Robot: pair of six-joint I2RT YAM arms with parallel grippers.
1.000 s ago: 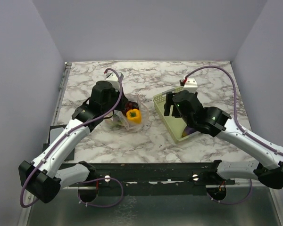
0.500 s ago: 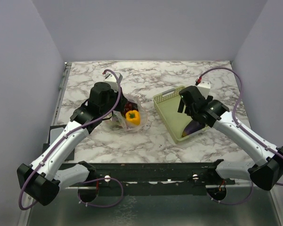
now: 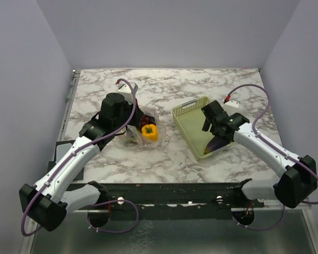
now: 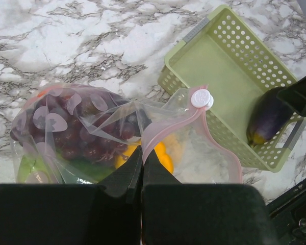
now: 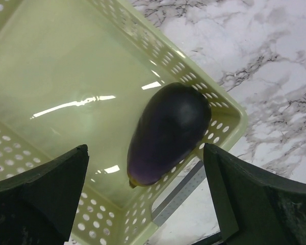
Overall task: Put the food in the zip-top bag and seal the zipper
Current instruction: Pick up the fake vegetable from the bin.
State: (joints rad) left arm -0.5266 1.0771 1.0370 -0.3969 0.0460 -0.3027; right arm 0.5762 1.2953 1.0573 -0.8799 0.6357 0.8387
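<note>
While the marble table filled the middle of the top view, the two arms reached over it from its near edge. The left arm stretched toward the middle and the right arm bent in over the right side.

The yellow-green basket sat on the right half of the table, set at an angle. The right gripper hung above its near end with its fingers spread wide and nothing between them.

The clear bag lay left of the basket, near it but not touching as far as the top view showed. The left gripper had its fingers pressed together, pinching the plastic at the edge of the bag's mouth. The mouth gaped open toward the basket.

The eggplant lay alone on the basket floor, on its side, close against the wall by the near corner and directly under the right gripper. It was well apart from the bag.

Inside the bag, the dark red grapes made the biggest lump, on the side away from the basket. The yellow pepper sat nearer the mouth, and something green showed below the grapes.

The pinkish zipper curved round the open mouth, unsealed. A small white round slider sat on it at the end nearest the basket.
</note>
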